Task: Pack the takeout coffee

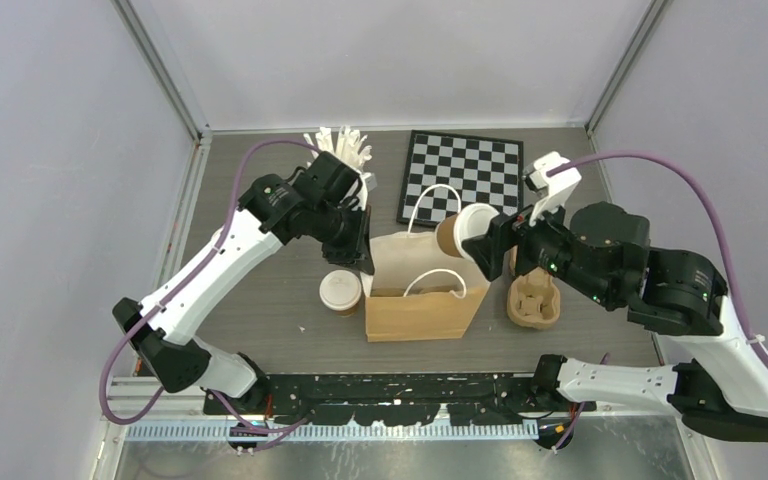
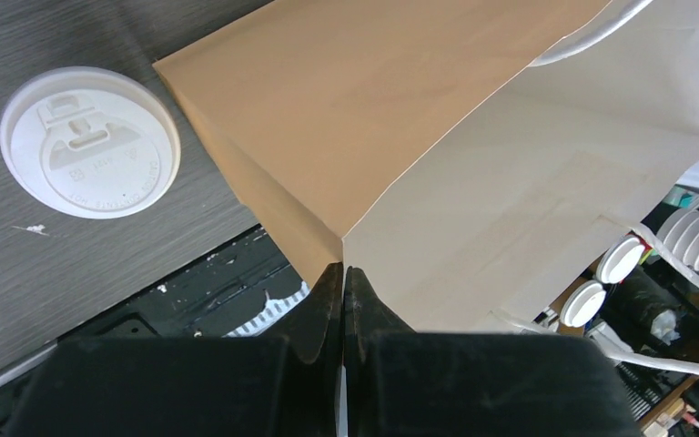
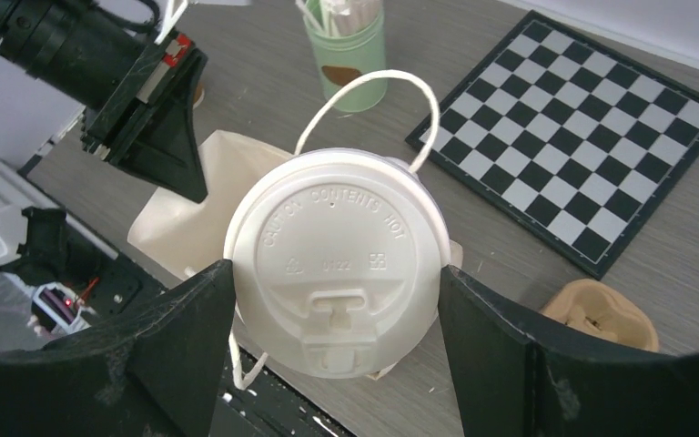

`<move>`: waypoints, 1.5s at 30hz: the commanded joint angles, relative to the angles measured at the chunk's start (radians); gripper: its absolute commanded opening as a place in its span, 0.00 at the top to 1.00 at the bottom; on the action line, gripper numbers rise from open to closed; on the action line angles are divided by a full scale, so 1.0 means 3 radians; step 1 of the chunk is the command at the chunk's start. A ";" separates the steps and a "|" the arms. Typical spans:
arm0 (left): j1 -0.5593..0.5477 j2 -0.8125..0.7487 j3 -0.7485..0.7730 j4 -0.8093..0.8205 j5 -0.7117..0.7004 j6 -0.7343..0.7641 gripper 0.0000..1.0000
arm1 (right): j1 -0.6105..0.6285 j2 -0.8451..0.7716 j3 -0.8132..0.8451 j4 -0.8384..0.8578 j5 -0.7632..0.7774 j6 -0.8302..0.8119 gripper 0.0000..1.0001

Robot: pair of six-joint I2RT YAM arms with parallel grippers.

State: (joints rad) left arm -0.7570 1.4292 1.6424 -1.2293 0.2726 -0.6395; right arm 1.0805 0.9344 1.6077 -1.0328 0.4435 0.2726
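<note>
Left gripper (image 2: 344,278): fingers pressed together, pinching the rim of the paper bag (image 1: 425,310) at its left corner fold.
Right gripper (image 3: 335,282): jaws spread wide and clamped on the sides of the held cup (image 1: 463,231), one finger on each flank.
Held cup: tan paper with a white lid (image 3: 337,246). It is tipped on its side with the lid facing the right wrist, and hangs over the far right part of the bag's open mouth. Whether it touches the bag is unclear.
Second cup (image 1: 341,291): upright on the table (image 1: 290,340) with its lid on, just beside the bag's left side and apart from both grippers.
Paper bag: brown, standing upright between the two arms, mouth open, pale inside, white cord handles standing up.
Pulp cup tray (image 1: 533,302): on the table to the right of the bag, under the right arm.
Chessboard (image 1: 460,176): flat at the far side, behind the bag.
Mint-green can (image 3: 350,59): upright at the far side, left of the chessboard, holding white sticks.
</note>
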 commanded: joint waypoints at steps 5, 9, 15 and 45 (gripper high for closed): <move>0.0116 -0.0051 0.0034 -0.0014 0.0188 0.0272 0.93 | 0.0002 0.0292 -0.0002 0.0073 -0.0597 -0.0206 0.22; 0.0163 -0.0092 0.0041 0.0211 0.0205 0.0118 0.73 | 0.0003 0.0384 -0.0099 0.0098 -0.0702 -0.0254 0.22; 0.0185 -0.0179 0.0001 0.0129 -0.0058 -0.0197 0.60 | 0.0002 0.0532 -0.0102 -0.0024 -0.0756 -0.0355 0.22; 0.0184 -0.0275 -0.0489 0.1342 0.0200 0.0143 0.71 | 0.0291 0.0699 -0.0126 -0.0574 -0.0718 -0.0530 0.22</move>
State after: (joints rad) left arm -0.7063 1.3853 1.5055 -0.8974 0.3214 -0.6289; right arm 1.1389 1.1656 1.5688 -1.1809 0.1921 0.1112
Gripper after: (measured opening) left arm 0.155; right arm 0.808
